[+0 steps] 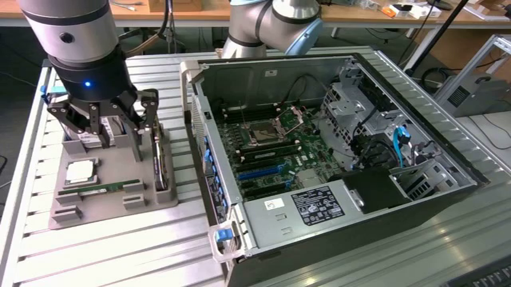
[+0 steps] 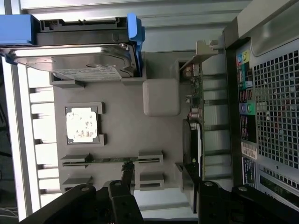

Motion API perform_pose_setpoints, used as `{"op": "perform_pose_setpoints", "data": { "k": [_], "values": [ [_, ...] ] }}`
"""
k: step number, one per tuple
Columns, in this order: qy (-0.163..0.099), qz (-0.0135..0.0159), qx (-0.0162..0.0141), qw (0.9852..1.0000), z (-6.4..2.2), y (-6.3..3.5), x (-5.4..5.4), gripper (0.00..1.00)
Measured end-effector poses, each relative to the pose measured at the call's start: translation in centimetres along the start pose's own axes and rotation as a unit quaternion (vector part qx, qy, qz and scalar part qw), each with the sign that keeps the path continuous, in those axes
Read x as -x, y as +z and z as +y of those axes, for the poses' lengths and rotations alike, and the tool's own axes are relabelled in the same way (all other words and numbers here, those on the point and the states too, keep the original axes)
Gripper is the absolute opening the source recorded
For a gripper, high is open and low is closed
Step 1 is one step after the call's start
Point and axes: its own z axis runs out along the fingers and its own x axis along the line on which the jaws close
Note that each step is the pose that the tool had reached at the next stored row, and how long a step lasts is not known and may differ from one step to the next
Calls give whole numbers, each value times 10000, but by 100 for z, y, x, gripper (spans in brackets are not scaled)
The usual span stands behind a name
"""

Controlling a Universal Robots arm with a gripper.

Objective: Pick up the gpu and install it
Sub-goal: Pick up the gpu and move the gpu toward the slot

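- The gpu (image 1: 162, 162) stands on its long edge in a slot along the side of the grey tray (image 1: 96, 209) nearest the computer case (image 1: 264, 69). Its long axis runs parallel to the case's rear panel (image 2: 275, 93).
- The wrist view shows the card's silver bracket (image 2: 202, 50) at the end towards the hard drive (image 2: 88, 60). In the exterior view the arm partly covers that end.
- The gripper (image 1: 119, 140) hangs over the tray, jaws spread wide and gripping nothing. In the wrist view one finger (image 2: 189, 184) sits just beside the card's other end; whether it touches, I cannot tell.
- The tray also carries a processor (image 2: 82, 123) and a memory stick (image 2: 112, 159).
- The exterior view looks into the open case, down to the motherboard (image 1: 271, 149).
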Motion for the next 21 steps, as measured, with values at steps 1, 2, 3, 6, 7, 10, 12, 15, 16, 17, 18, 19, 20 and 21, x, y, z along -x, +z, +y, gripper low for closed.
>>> {"op": "perform_pose_setpoints", "data": {
  "k": [1, 2, 3, 6, 7, 10, 12, 15, 16, 17, 18, 19, 20, 21],
  "values": [
    [0, 0, -2, 10000, 0, 4, 0, 54],
    [0, 0, -4, 10000, -1, 8, 0, 54],
    [0, 0, -5, 10000, -1, 12, 0, 54],
    [0, -1, -12, 10000, -3, 29, 0, 54],
    [0, -1, -14, 10000, -5, 36, 1, 54],
    [-1, -2, -21, 10000, -6, 51, 1, 54],
    [-1, -2, -25, 10000, -7, 60, 1, 54],
    [-1, -2, -30, 10000, -9, 73, 1, 54],
    [-1, -2, -32, 10000, -10, 79, 1, 54],
    [-1, -2, -34, 10000, -10, 82, 2, 54],
    [-1, -3, -36, 10000, -11, 89, 1, 54],
    [-1, -3, -38, 10000, -12, 96, 1, 54],
    [-1, -3, -40, 10000, -13, 101, 2, 54],
    [-1, -3, -41, 10000, -13, 104, 2, 54]
  ]
}}
